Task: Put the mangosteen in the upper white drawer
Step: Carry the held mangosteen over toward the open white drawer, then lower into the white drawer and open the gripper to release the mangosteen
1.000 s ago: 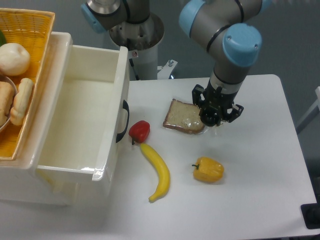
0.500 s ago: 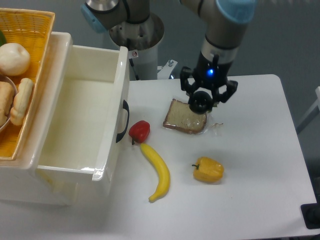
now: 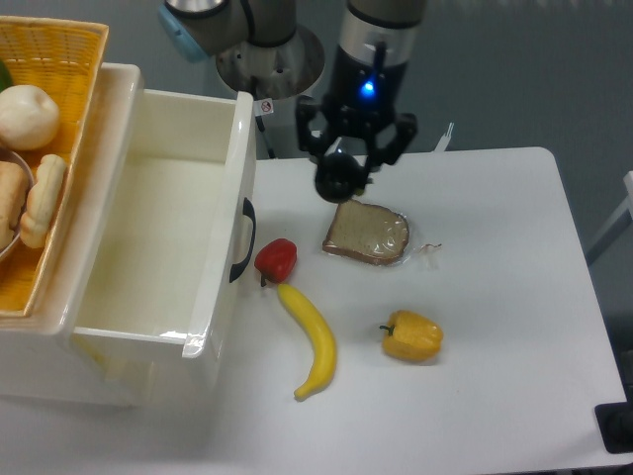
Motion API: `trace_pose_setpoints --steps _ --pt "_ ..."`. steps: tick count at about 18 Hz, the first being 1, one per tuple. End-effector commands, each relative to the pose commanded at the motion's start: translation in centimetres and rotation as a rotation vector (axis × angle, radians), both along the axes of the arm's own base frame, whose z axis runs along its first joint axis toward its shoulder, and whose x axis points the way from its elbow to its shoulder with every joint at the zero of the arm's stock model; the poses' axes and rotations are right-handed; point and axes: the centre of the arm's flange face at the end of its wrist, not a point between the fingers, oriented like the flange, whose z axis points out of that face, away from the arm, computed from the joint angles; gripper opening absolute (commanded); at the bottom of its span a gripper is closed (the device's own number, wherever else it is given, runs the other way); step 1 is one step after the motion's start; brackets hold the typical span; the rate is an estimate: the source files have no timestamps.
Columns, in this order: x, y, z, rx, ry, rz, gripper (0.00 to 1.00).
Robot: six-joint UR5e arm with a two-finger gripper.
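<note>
The mangosteen, a small glossy blackish ball, hangs above the table's back edge with my gripper shut on it. It is lifted clear of the table, just behind the bread slice and to the right of the upper white drawer. That drawer is a deep cream-white box pulled open, with a dark curved handle on its front panel and nothing visible inside.
A bagged bread slice, a small red pepper, a banana and a yellow bell pepper lie on the white table. A yellow wicker basket with food sits on top at far left.
My gripper has risen from beside the bread and carried the mangosteen up and to the left, toward the open drawer. Nothing else on the table has shifted.
</note>
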Motion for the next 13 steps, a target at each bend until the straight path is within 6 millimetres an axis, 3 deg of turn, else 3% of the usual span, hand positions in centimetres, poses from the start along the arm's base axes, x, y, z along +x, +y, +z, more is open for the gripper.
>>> trace_pose_setpoints --steps 3,6,13 --pt "2.2 0.7 0.8 0.026 -0.025 0.013 0.09" --pt "4.0 1.6 0.2 0.017 -0.044 -0.001 0.10" --pt "8.1 3.7 -1.6 -0.012 -0.072 -0.086 0.24"
